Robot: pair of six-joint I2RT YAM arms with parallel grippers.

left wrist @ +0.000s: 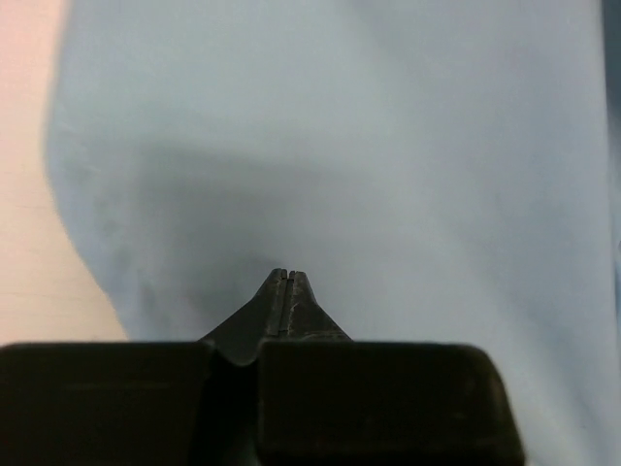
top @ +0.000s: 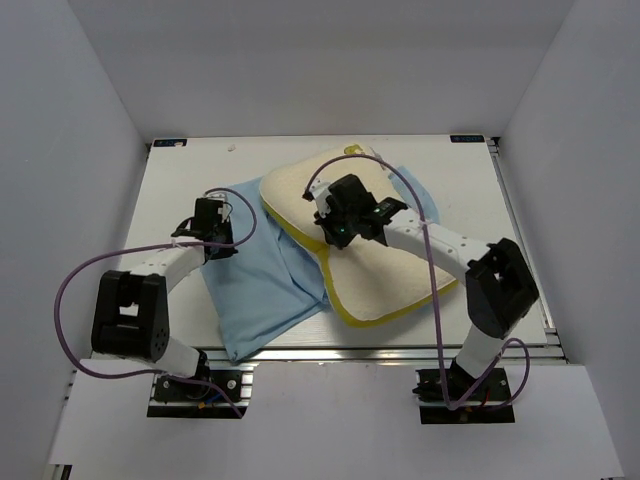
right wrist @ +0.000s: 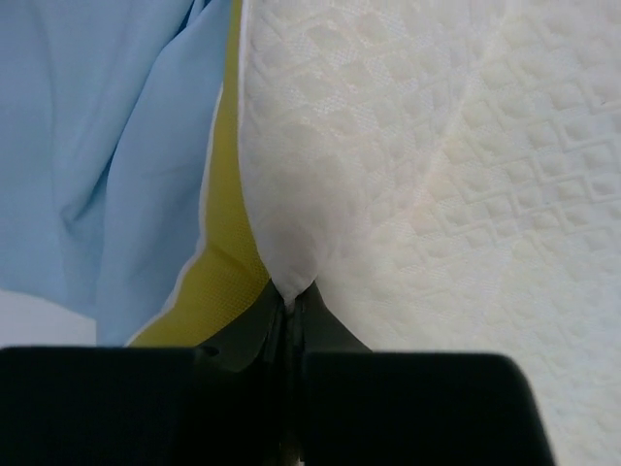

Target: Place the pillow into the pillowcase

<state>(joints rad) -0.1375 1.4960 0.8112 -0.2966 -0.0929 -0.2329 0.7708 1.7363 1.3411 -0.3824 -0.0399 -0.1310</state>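
The cream dimpled pillow (top: 375, 285) with its yellow band lies slantwise at centre right, over the light blue pillowcase (top: 260, 290), which spreads flat to its left and front. My right gripper (top: 326, 242) sits on the pillow's left edge. In the right wrist view it (right wrist: 289, 296) is shut on a pinch of the pillow's white cover (right wrist: 437, 175), beside the yellow band (right wrist: 218, 272) and the blue fabric (right wrist: 107, 146). My left gripper (top: 225, 236) is at the pillowcase's left edge. In the left wrist view it (left wrist: 284, 275) is shut, its tips in the pillowcase (left wrist: 340, 126).
The white table (top: 200, 165) has metal rails at its front and right edges (top: 525, 240), and white walls on three sides. Purple cables (top: 75, 280) loop off both arms. A strip of pillowcase (top: 418, 190) shows past the pillow's far right side.
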